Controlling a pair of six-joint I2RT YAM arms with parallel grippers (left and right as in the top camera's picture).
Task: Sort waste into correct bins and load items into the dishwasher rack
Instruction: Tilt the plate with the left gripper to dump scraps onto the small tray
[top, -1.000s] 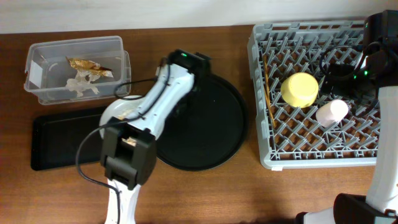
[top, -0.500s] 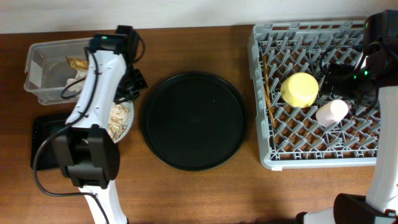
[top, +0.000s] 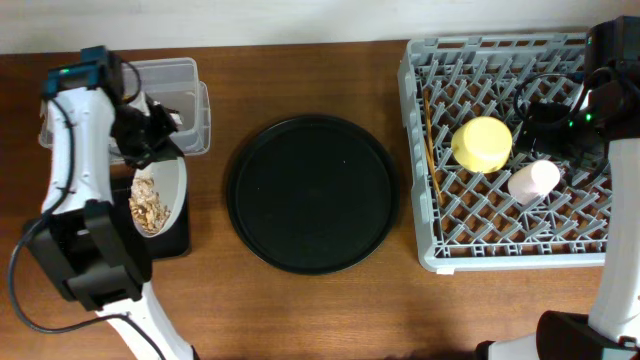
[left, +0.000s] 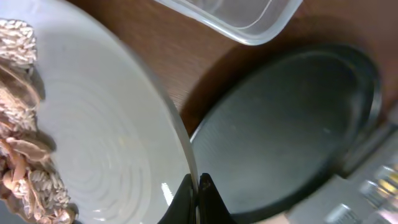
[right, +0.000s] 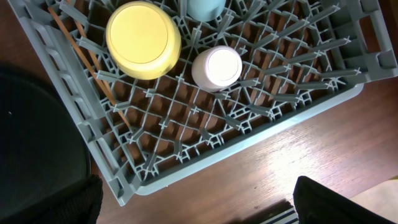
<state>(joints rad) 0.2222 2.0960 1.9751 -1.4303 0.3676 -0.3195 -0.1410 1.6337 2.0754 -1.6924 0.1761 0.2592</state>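
My left gripper (left: 196, 194) is shut on the rim of the pale grey plate (top: 170, 180), which is tilted over the shallow black tray (top: 176, 238). Beige food scraps (top: 148, 203) lie on the plate's lower side, and they also show in the left wrist view (left: 18, 155). The clear tub (top: 185, 88) stands just behind; my arm hides its contents. The grey dishwasher rack (top: 425, 240) holds the yellow bowl (top: 482, 143), pink cup (top: 533, 182), chopsticks (top: 430, 140) and a light-blue cup (right: 205, 7). My right gripper (right: 196, 199) is open and empty above the rack.
The large round black tray (top: 312, 193) sits mid-table between the bins and the rack. Bare wooden table (top: 330, 310) runs along the front. The left arm (top: 75, 150) stretches across the left bins.
My left arm swung left with the plate, from the round tray's left edge to over the shallow black tray, and the plate is now tilted. The right arm has not moved.
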